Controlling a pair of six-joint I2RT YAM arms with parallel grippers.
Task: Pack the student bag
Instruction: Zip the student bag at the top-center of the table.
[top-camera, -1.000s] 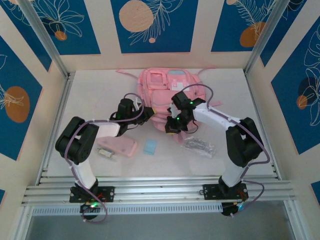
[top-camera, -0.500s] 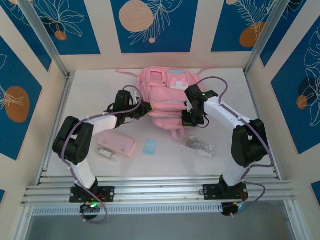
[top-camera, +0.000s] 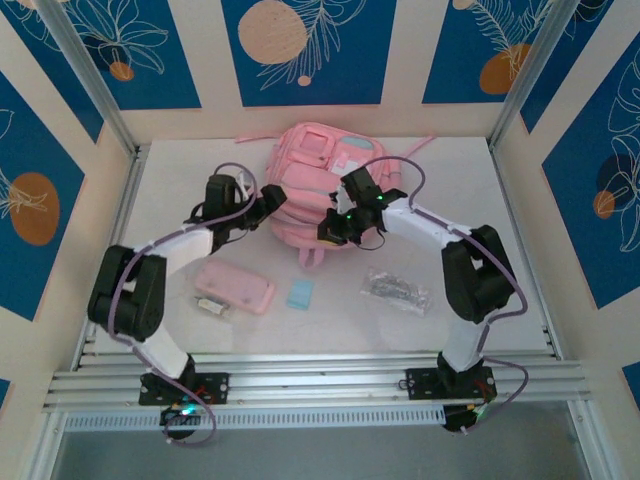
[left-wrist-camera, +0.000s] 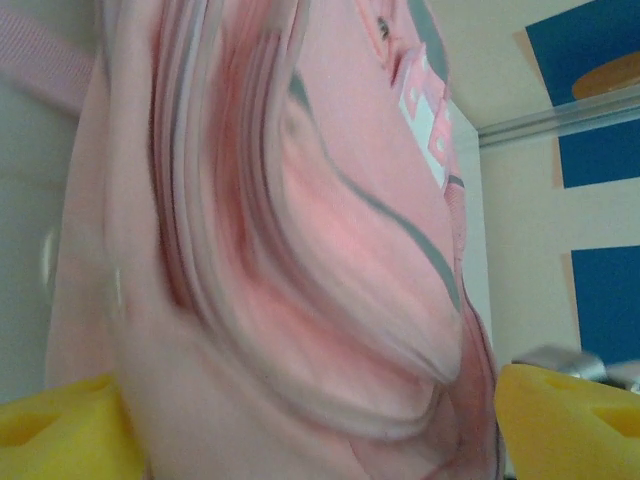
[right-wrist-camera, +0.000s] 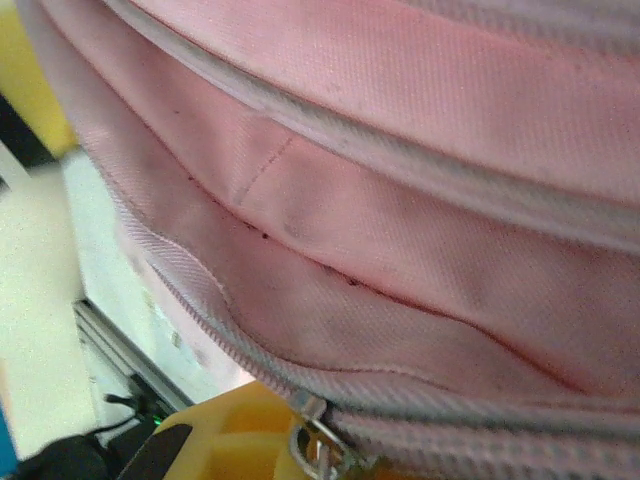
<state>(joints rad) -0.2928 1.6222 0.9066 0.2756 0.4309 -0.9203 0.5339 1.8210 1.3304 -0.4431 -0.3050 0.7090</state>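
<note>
Left fingers (left-wrist-camera: 560, 420) apart around student bag (left-wrist-camera: 300, 250)

The student bag (top-camera: 310, 190) is pink with pale grey-blue trim.

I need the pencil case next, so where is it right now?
In the top view, the pink pencil case lies at front left, just left of the small blue pad.

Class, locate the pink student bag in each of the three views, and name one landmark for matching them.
Top external: student bag, far centre of the table.
Left wrist: close up, across the picture's middle.
Right wrist: its zipped side, very close.
Landmark: pale zip lines along its side, in both wrist views.
</note>
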